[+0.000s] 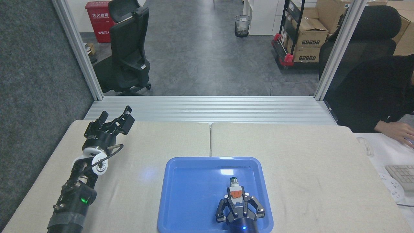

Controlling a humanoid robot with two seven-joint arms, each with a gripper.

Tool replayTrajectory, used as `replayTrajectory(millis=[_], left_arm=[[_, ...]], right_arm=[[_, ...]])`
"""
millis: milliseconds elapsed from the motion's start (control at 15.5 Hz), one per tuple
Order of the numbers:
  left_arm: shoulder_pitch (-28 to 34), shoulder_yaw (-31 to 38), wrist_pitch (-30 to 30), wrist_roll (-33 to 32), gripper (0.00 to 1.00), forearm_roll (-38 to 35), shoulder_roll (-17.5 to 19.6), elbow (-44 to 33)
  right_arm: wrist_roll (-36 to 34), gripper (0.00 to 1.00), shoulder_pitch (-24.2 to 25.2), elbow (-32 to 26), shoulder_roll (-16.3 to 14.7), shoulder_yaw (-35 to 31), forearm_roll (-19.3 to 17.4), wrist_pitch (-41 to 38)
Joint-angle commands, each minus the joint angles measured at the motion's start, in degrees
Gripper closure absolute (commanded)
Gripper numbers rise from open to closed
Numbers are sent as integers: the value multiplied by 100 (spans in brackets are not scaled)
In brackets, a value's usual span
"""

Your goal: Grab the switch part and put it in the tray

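The fingers point(233, 200) of the right gripper point(238, 204) are clamping the switch part point(235, 189) over the blue tray point(194, 197), green cap pointing away. The left gripper point(115, 121) is hanging over the bench point(291, 155), fingers spread wide, gripping nothing.

Just one view here — shot from the robot's own head, angled forward and down across the table point(291, 152). Sat close enough that the blue tray point(181, 168) filled the bottom middle and ran nearly to the lower edge. Left arm came in from the bottom-left corner, right gripper point(240, 207) poked up from the bottom edge. Farther up, looked past the aluminium frame point(210, 108) into an office floor — chairs, boxes, a bin. No second view to share anything with.
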Motion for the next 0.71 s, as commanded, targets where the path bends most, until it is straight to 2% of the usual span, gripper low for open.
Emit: replayTrajectory(millis=[0, 65, 129, 387, 452, 516, 581, 645], left_arm=[[0, -132, 0, 4, 0, 7, 1, 6], [0, -132, 0, 4, 0, 7, 1, -3], [0, -132, 0, 4, 0, 7, 1, -3], [0, -132, 0, 4, 0, -2, 1, -3], [0, -132, 0, 4, 0, -2, 1, 6], [0, -132, 0, 4, 0, -2, 1, -3], [0, -132, 0, 4, 0, -2, 1, -3], [0, -132, 0, 4, 0, 7, 1, -3]], right_arm=[[47, 1, 23, 454, 414, 372, -8, 31], [12, 1, 6, 445, 476, 215, -25, 31], [3, 1, -220, 428, 537, -22, -25, 31], [-5, 1, -1678, 428, 547, -1356, -34, 40], [-5, 1, -1812, 375, 564, -1882, -78, 40], [-5, 1, -1866, 323, 460, -2401, -130, -91], [-5, 1, -1988, 322, 128, -2780, -218, -519], [-5, 1, -2050, 383, -571, -2854, -236, -1158]])
